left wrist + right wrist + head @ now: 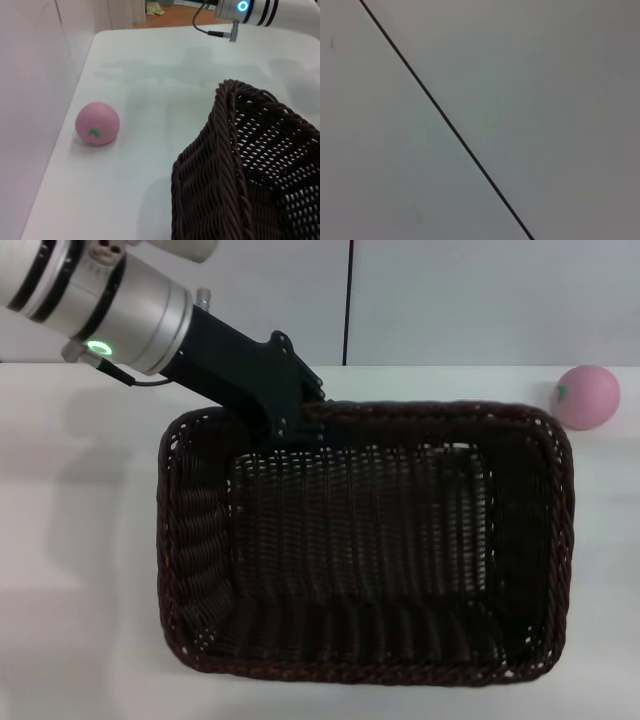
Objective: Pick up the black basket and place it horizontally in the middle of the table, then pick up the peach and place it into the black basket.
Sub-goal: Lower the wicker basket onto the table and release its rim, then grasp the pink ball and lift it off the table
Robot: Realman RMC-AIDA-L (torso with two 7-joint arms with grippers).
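The black basket [365, 672] fills the middle of the white table [80, 540], long side running left to right. My left gripper [300, 425] comes in from the upper left and is closed on the basket's far rim near its left corner. In the left wrist view the basket's woven wall [220, 175] stands close by, with a shadow on the table [165, 75] beneath it. The pink peach [586, 396] lies on the table beyond the basket's far right corner, apart from it. It also shows in the left wrist view [97, 123]. My right gripper is out of view.
A white wall with a dark vertical seam [348, 300] runs behind the table; the right wrist view shows only that wall and seam [450, 127]. A silver arm section with a lit ring and cable [242, 6] shows at the table's edge.
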